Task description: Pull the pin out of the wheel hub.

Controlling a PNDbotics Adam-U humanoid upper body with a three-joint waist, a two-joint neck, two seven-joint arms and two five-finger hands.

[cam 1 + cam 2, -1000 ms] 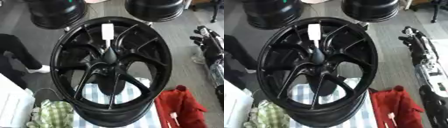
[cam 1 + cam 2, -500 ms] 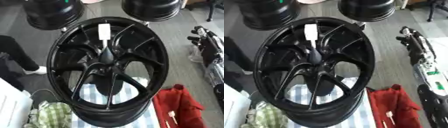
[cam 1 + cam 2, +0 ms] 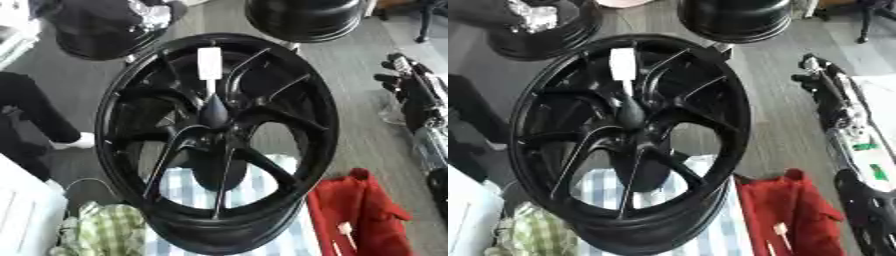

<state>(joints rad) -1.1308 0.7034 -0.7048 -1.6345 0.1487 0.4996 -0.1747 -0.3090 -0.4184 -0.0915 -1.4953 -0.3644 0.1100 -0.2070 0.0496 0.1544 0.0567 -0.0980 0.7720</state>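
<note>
A large black wheel (image 3: 219, 140) is seen standing tilted at the middle of the scene, its spoked face turned up toward the camera and its near rim resting on a blue-and-white striped cloth (image 3: 262, 200). At the centre of the spokes the hub (image 3: 214, 114) is found, and a white-handled pin (image 3: 209, 64) is seen rising from it toward the far rim, its white part lying over the upper spokes. No contact with the pin is shown.

The right robot hand is shown at the right edge in both views, its fingers open and holding nothing.

A red cloth (image 3: 359, 210) is laid just right of the wheel's near edge, and a green checked cloth (image 3: 105, 230) lies at its near left. Two further black wheels (image 3: 732, 17) are placed on the grey floor beyond, at the far left and far right. The right robot arm (image 3: 842, 120) is stretched along the right edge.
</note>
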